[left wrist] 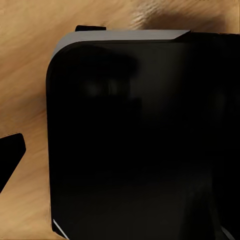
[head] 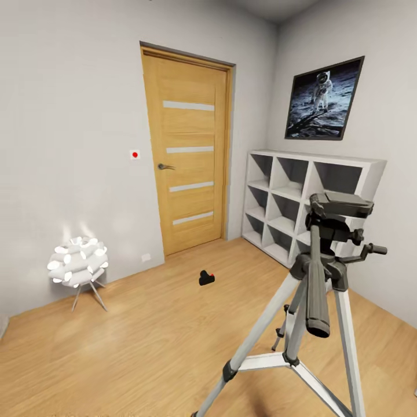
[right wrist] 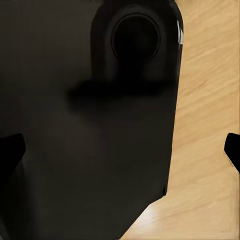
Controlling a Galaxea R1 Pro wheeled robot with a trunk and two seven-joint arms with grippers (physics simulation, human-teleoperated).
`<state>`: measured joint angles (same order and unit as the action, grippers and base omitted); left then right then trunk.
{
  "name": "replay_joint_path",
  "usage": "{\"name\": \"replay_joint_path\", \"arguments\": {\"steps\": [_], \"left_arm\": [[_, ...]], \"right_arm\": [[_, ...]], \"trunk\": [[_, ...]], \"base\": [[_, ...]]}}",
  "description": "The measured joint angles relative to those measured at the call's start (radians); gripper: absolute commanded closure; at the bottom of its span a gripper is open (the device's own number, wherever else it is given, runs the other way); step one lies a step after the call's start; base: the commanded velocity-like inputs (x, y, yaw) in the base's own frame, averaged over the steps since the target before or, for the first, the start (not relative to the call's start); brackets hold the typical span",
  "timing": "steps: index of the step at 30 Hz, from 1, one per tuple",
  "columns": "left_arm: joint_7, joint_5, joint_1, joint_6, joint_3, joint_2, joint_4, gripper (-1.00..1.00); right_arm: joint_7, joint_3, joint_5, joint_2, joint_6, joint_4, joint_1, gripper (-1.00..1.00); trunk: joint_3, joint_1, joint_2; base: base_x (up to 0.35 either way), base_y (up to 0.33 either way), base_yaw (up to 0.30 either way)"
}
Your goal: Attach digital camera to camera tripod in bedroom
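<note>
From the head, the camera (head: 206, 278) lies on the wood floor (head: 133, 341) before the door (head: 188, 150), open boards around it, well beyond the tripod (head: 324, 278), which stands near the shelf (head: 301, 202). In both wrist views a black body blocks the middle; dark fingertips (right wrist: 10, 150) sit apart at the edges, holding nothing visible.

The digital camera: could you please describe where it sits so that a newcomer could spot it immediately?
Start at the wooden door in the far wall and look down to the light wood floor in front of it. The digital camera lies there alone, between the glowing white lamp and the camera tripod. It is the only small black lump, with a red dot on top.
</note>
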<state>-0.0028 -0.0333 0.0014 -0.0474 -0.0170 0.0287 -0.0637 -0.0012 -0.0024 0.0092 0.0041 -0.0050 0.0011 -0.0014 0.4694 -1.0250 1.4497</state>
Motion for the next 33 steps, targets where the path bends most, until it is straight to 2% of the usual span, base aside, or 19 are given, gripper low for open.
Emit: {"name": "replay_joint_path", "arguments": {"steps": [4, 6, 9, 17, 20, 22, 26, 30, 33], "left_arm": [[0.000, 0.000, 0.000, 0.000, 0.000, 0.000, 0.001, -1.00], [0.000, 0.000, 0.000, 0.001, 0.000, 0.000, 0.001, -1.00], [0.000, 0.000, 0.000, 0.001, 0.000, 0.000, 0.001, -1.00], [0.000, -0.005, 0.000, 0.000, -0.001, -0.001, 0.000, -1.00], [0.000, -0.026, 0.000, 0.000, -0.006, -0.001, -0.001, -1.00], [0.000, -0.087, 0.000, 0.001, -0.014, -0.003, -0.001, -1.00], [0.000, -0.138, 0.000, 0.001, -0.015, -0.006, -0.001, -1.00], [0.000, -0.174, 0.000, -0.001, -0.015, -0.007, -0.001, -1.00], [0.000, -0.178, 0.000, -0.001, -0.014, -0.006, -0.002, -1.00]], "right_arm": [[0.000, 0.000, -0.004, 0.000, -0.020, 0.000, 0.000, -1.00], [-0.001, -0.001, -0.011, 0.000, -0.084, 0.005, 0.000, -1.00], [-0.003, -0.001, -0.012, 0.000, -0.114, 0.008, 0.000, -1.00], [-0.008, 0.002, -0.005, 0.000, -0.134, 0.011, 0.000, -1.00], [-0.008, 0.002, 0.003, 0.000, -0.136, 0.011, 0.000, -1.00], [-0.007, 0.001, 0.007, 0.000, -0.135, 0.011, 0.000, -1.00], [-0.006, 0.002, 0.010, 0.001, -0.135, 0.010, 0.000, -1.00], [-0.005, 0.005, 0.015, 0.007, -0.136, 0.010, 0.000, -1.00], [-0.005, 0.005, 0.016, 0.008, -0.141, 0.010, 0.000, -1.00]], "trunk": [[0.000, 0.000, 0.000], [0.000, 0.000, 0.000], [0.000, 0.000, 0.000], [0.000, 0.000, 0.000], [0.000, 0.000, 0.000], [0.000, 0.000, 0.000], [0.000, 0.000, 0.000], [0.000, 0.000, 0.000], [0.000, 0.000, 0.000]], "base": [[0.000, 0.000, 0.273], [0.000, 0.000, 0.276], [0.000, 0.000, 0.276], [0.000, 0.000, 0.277], [0.000, 0.000, 0.279], [0.000, 0.000, 0.283], [0.000, 0.000, 0.291], [0.000, 0.000, 0.298], [0.000, 0.000, 0.299]]}}
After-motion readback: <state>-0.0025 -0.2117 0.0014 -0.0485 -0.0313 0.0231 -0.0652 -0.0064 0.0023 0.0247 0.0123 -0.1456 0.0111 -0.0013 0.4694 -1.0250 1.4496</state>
